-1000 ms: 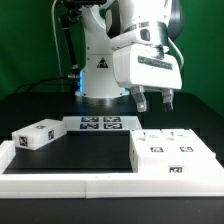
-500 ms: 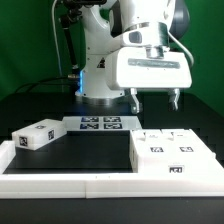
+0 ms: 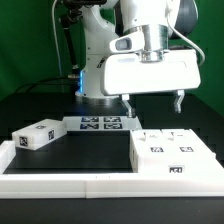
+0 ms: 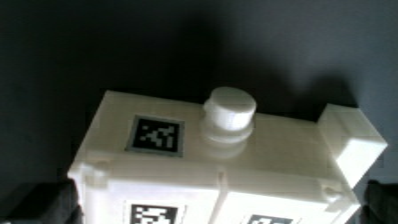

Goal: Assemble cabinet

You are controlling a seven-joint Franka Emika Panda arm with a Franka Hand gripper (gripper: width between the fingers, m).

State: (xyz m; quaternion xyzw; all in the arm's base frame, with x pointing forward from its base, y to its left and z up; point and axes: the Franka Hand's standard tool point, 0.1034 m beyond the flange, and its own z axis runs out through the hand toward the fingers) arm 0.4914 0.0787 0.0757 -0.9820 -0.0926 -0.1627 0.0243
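The white cabinet body (image 3: 171, 157) lies at the exterior view's right on the black table, with several square markers on its upper face. In the wrist view it (image 4: 196, 165) fills the lower half, with a round white peg (image 4: 228, 112) standing on it. A separate white block (image 3: 35, 135) with markers lies at the exterior view's left. My gripper (image 3: 154, 101) hangs open and empty above the table, behind and above the cabinet body. In the wrist view my gripper (image 4: 205, 208) has its dark fingers at the frame's two lower corners, astride the body without touching it.
The marker board (image 3: 100, 124) lies flat at the middle back of the table, in front of the robot base (image 3: 100, 75). A long low white border rail (image 3: 90, 186) runs along the front edge. Black table shows between the block and the cabinet body.
The wrist has turned, so the hand now faces the exterior camera broadside with both fingers seen wide apart. The hand stayed in nearly the same place. The parts have not moved.
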